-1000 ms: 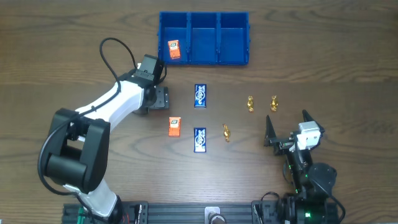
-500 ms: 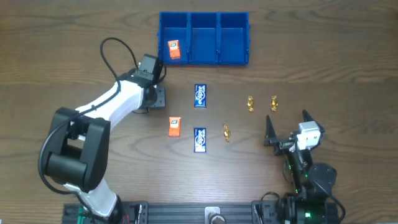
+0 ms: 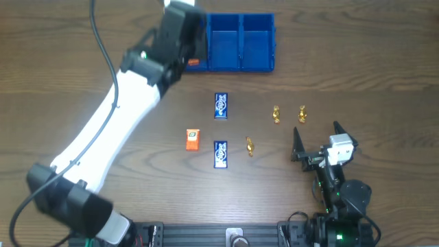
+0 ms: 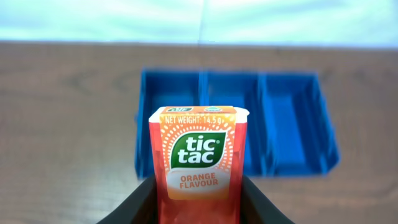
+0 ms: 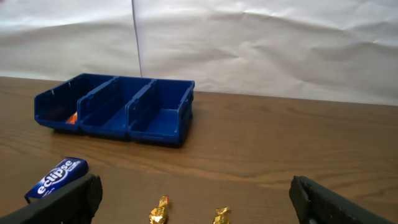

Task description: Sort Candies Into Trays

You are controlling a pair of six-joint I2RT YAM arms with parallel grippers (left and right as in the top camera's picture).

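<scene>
In the left wrist view my left gripper is shut on an orange candy box, held upright in front of the blue three-compartment tray. From above, that arm's wrist covers the tray's left compartment, where a sliver of orange shows. Another orange box lies on the table, with two blue candy packs and three gold wrapped candies. My right gripper stands open low at the right, holding nothing.
The right wrist view shows the tray with something orange in its far compartment, a blue pack and two gold candies on the wooden table. A white backdrop stands behind.
My left arm has risen from the table beside the upper blue pack and swung up over the tray's left end. The right arm and the loose candies have not moved.
</scene>
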